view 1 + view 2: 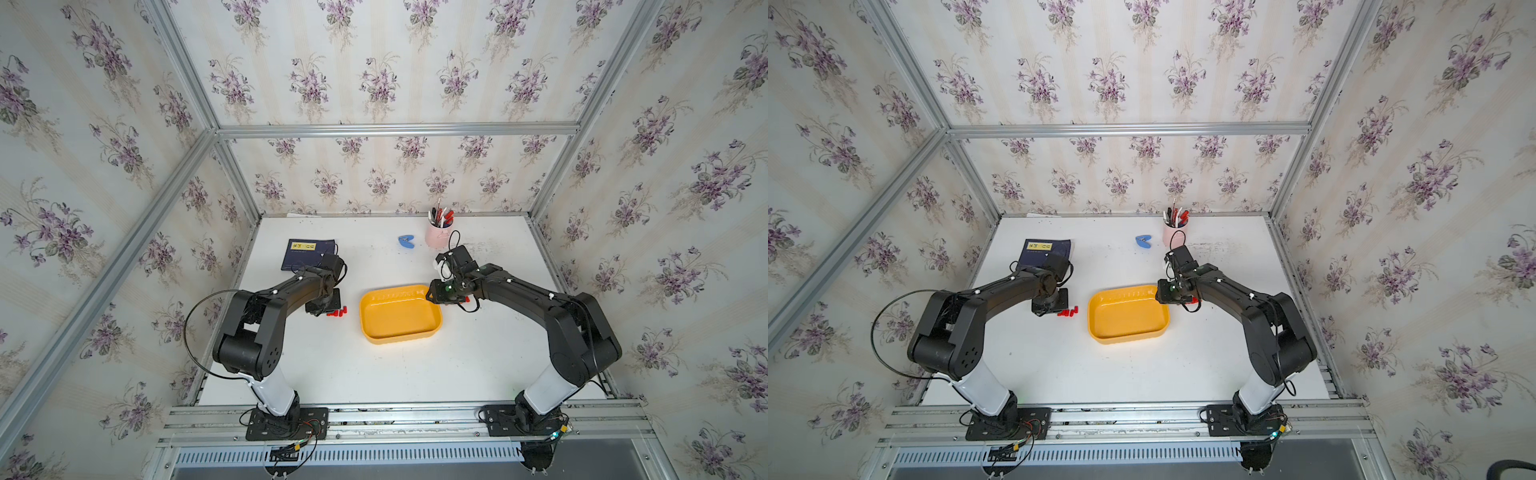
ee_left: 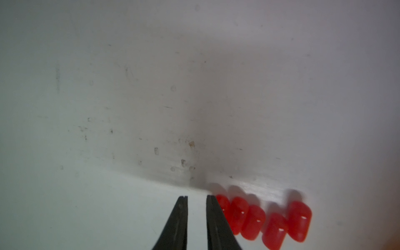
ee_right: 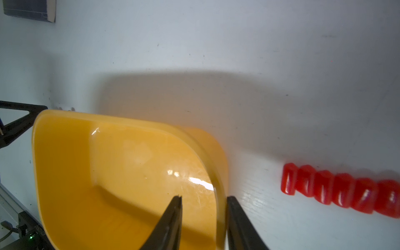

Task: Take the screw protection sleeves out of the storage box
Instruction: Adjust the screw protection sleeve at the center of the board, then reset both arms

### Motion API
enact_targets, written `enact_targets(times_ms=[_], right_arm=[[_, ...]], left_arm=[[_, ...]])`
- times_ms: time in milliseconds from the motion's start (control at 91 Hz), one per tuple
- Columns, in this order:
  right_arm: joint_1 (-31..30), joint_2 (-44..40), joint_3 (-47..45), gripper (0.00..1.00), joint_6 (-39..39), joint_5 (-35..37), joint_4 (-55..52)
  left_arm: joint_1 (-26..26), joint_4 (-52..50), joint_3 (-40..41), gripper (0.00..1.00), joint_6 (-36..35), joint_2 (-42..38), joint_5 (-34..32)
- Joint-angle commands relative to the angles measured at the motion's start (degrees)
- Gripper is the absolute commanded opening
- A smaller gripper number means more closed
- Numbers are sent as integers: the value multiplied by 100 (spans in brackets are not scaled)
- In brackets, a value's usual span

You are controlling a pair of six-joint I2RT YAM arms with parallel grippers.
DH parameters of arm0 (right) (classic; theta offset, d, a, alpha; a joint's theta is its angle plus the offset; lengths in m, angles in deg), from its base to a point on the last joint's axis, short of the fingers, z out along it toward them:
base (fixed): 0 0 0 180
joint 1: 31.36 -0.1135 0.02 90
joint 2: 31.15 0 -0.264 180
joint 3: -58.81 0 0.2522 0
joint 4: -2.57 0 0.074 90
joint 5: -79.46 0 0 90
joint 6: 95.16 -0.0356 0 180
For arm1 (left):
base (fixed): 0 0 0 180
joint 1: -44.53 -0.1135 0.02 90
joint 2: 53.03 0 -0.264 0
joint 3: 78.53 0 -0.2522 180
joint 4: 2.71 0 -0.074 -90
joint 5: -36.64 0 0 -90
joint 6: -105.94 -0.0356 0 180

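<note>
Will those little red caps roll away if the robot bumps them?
Probably: the screw protection sleeves are round cylinders lying on their sides on the smooth white table. They look tiny and glossy, so likely light and slippery to pinch.

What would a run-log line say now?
storage box: empty | screw protection sleeves: on table, both sides | left gripper: open, beside sleeves | right gripper: open, astride box rim

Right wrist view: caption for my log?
Right end effector open astride the empty storage box rim; screw protection sleeves lined up on the table.
</note>
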Motion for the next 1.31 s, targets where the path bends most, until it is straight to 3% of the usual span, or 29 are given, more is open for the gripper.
enact_targets(times_ms=[0,209,253,286,308,385,462,583,692,747,868,945,1000,1044,1099,1143,1297], right_arm=[[-5,-122,11,45,-12,-131,153],[-5,-555,118,59,95,55,284],[-5,-727,100,71,148,191,385],[-5,-883,60,94,207,305,497],[-5,-1001,12,99,233,413,619],[8,-1390,-115,100,393,935,925],[21,-1780,-214,100,699,1836,1193],[239,-2610,-1059,100,1166,3096,2538],[935,-3086,-2028,100,1294,3048,3933],[1348,-3098,-2489,100,1325,2880,4566],[1807,-2724,-3025,100,1539,3718,5199],[1912,-2835,-3752,100,2090,3322,6135],[1962,-2940,-4499,100,2234,3092,7365],[2063,-2773,-4859,100,2193,3066,8149],[2173,-2366,-4859,100,1967,3406,8290],[2238,-2075,-4895,100,1902,3266,8490],[2245,-726,-5162,100,1804,3215,10375]], left_arm=[[2,-170,0,29,30,-271,-197],[-20,-431,-165,49,-1,-1209,-430],[-27,-365,-172,54,-86,-1507,-422],[-34,-320,-172,60,-125,-1791,-458],[-48,-278,-173,64,-161,-1969,-475],[-107,-64,-191,90,-313,-2508,-494],[-169,57,-340,99,-604,-2886,-559],[-303,553,-392,100,-1081,-3179,-770],[-718,1270,-89,100,-1247,-3369,-638],[-918,2125,453,100,-1453,-3572,-532],[-1281,4474,2157,100,-1956,-4042,-560],[-1482,5355,2932,100,-2174,-4155,-437],[-1527,5718,3174,100,-2309,-4010,-201],[-1532,5752,3179,100,-2479,-3743,-43],[-1539,5822,3149,100,-2360,-3326,-144],[-1537,5972,3200,100,-2428,-3050,-44],[-1509,7323,3664,100,-2537,-2244,171]])
